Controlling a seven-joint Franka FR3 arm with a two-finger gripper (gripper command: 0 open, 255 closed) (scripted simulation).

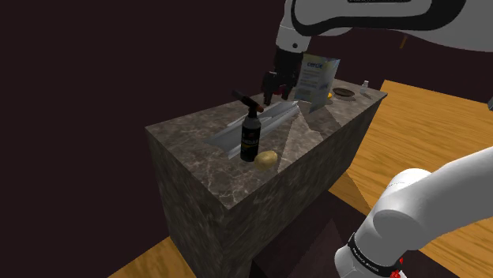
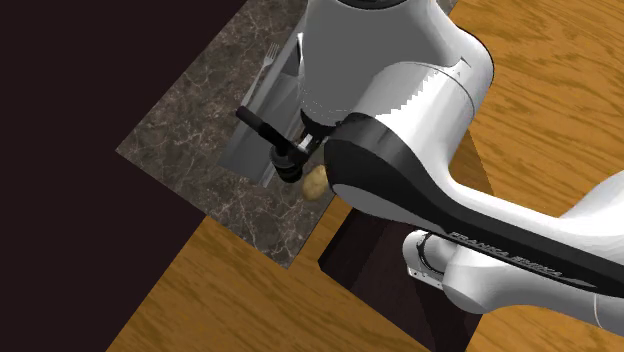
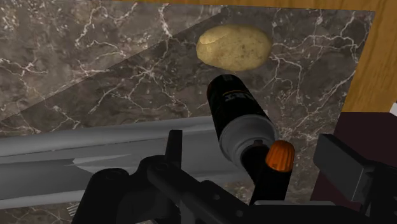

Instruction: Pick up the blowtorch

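Shoulder view: blowtorch upright on the marble counter, potato at its 4 o'clock, gripper at 1 o'clock.
Second exterior view: torch at the potato's 10 o'clock.
Wrist view: we see the claw spread, torch between the fingers.

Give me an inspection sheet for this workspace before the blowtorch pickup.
Surface: marble counter with a grey sink set in it.
Job's things: black blowtorch standing upright by the sink, not held.
Clutter: potato next to the blowtorch; box, bowl and small bottle at the counter's far end; fork beside the sink.
Grippers: tool hangs above the sink, apart from the blowtorch; the wrist view looks down on the torch's top.
Cables: nothing seen.
Surroundings: wood floor, dark stand, dark backdrop.
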